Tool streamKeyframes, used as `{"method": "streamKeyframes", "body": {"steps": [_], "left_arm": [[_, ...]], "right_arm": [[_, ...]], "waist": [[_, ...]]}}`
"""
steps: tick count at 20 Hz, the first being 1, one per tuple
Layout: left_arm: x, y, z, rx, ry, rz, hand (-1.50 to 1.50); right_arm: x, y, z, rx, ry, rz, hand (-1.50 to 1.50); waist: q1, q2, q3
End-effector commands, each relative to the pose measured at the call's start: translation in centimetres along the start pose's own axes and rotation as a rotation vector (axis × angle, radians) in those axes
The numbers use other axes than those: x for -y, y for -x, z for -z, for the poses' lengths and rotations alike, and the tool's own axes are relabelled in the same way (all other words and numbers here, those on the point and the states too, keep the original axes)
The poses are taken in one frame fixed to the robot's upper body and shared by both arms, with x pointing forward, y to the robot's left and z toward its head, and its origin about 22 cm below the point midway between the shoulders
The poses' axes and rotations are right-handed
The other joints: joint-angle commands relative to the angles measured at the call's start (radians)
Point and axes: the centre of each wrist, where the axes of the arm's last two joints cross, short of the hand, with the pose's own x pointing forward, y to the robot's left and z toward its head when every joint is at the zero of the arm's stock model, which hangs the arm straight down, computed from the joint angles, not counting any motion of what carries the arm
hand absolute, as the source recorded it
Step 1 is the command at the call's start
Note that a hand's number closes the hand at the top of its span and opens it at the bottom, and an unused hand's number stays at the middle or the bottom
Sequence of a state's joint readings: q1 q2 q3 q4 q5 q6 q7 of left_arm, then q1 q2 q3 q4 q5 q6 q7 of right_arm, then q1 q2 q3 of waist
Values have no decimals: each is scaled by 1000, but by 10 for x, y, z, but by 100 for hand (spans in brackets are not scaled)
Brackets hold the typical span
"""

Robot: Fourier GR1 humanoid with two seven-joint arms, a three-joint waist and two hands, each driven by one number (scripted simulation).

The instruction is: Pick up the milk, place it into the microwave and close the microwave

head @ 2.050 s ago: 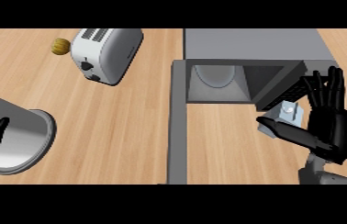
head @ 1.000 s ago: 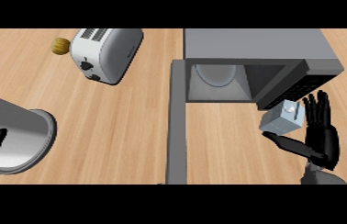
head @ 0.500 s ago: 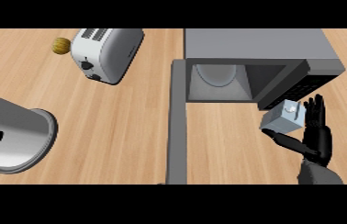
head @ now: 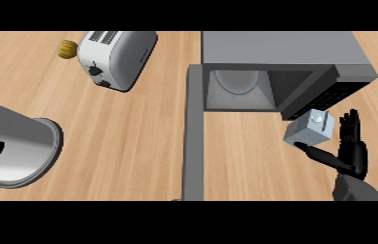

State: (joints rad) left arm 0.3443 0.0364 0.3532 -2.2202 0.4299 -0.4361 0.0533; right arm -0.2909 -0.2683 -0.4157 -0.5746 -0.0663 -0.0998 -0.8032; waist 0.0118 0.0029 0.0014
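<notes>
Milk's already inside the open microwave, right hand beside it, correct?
Not quite. The head view shows the milk on the counter in front of the open microwave, not inside; the right hand is beside it.

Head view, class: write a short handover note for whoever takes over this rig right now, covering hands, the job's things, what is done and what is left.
Right hand: open, fingers up, thumb by the small pale-blue milk carton, not curled round it.
Left hand: not in view.
Milk carton: on the wooden counter, in front of the grey microwave, at its right side.
Microwave: door swung open, round plate visible inside.
Done: door open.
Left: grasp milk, place inside, close door.
</notes>
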Motion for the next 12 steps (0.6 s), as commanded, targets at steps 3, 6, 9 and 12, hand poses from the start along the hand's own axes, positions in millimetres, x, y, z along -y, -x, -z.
{"method": "streamKeyframes", "body": {"steps": [3,6,9,12], "left_arm": [[-8,-1,1,4,0,4,-150],[-6,11,2,-13,-1,-3,-150],[0,1,-13,-10,-14,-9,-150],[3,13,11,-25,-15,-24,-150]], "right_arm": [[4,11,-14,-33,-260,220,-150],[-1,3,4,15,-365,328,-150],[-18,4,-1,67,-319,377,150],[-32,0,0,202,-209,202,150]], "waist": [[1,-1,0],[2,2,0],[0,-3,-1],[-10,-2,-1]]}}
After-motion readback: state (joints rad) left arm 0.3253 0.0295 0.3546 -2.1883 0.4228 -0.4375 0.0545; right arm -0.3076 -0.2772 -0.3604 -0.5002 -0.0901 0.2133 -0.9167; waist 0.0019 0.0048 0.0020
